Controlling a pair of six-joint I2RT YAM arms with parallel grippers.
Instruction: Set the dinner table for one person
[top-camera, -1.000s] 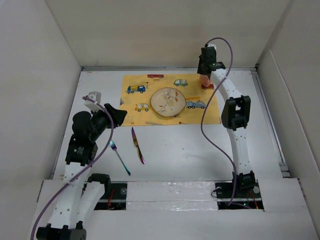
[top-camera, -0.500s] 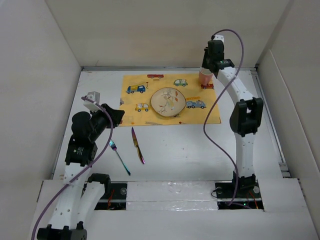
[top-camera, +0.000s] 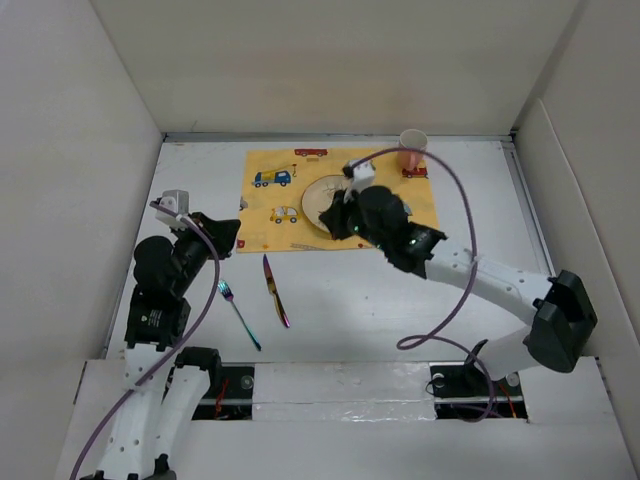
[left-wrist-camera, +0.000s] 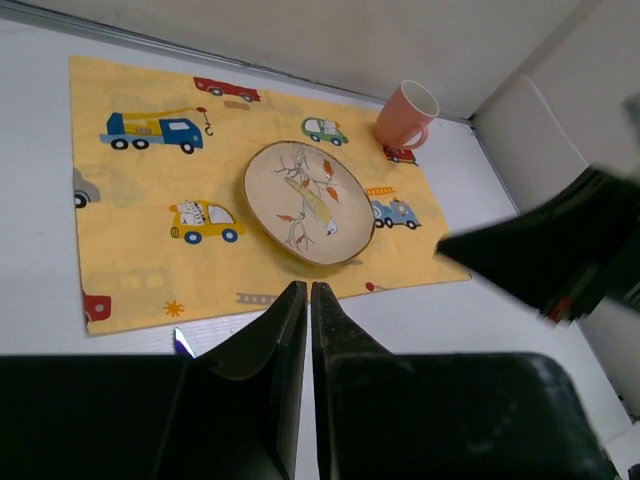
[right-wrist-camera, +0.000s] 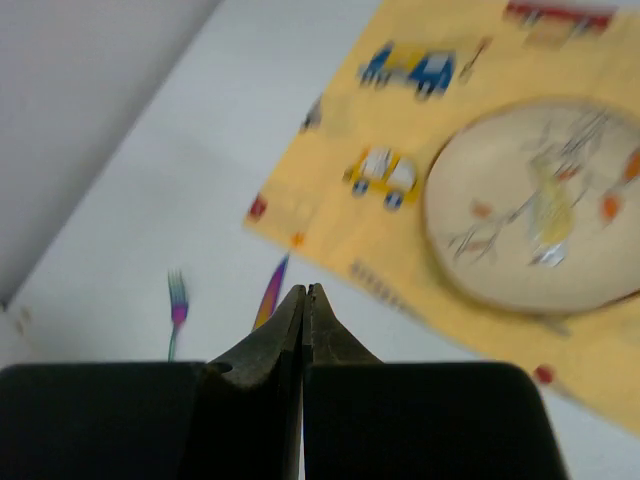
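The dinner table (top-camera: 400, 300) is the wide white surface filling the floor of the scene, closed in by off-white panels on the left, right and far sides. On its far middle lies a yellow placemat (top-camera: 262, 200) printed with cartoon cars and trucks. A round plate (left-wrist-camera: 308, 202) with a leaf-and-branch pattern sits about at the middle of the mat, and a salmon-pink mug (left-wrist-camera: 405, 114) stands upright on the mat's far right corner.

Two pieces of cutlery lie on the bare table just near of the mat's left near corner – a fork (top-camera: 238, 313) on the left and a knife (top-camera: 275, 290) to its right, side by side but not touching, both with a purple-blue sheen. The knife's far tip lies close to the mat's near edge.

The left gripper (left-wrist-camera: 308, 290) hangs above the table just left of the mat's near left corner, its fingers slightly apart with nothing between them. The right arm reaches in low from the right, across the near edge of the mat – its body covers the right part of the plate in the top view. The right gripper (right-wrist-camera: 306, 292) is pressed together and empty, its tips above the left part of the plate. Its wrist view is blurred. A purple cable (top-camera: 455, 300) loops from the right arm down over the table.
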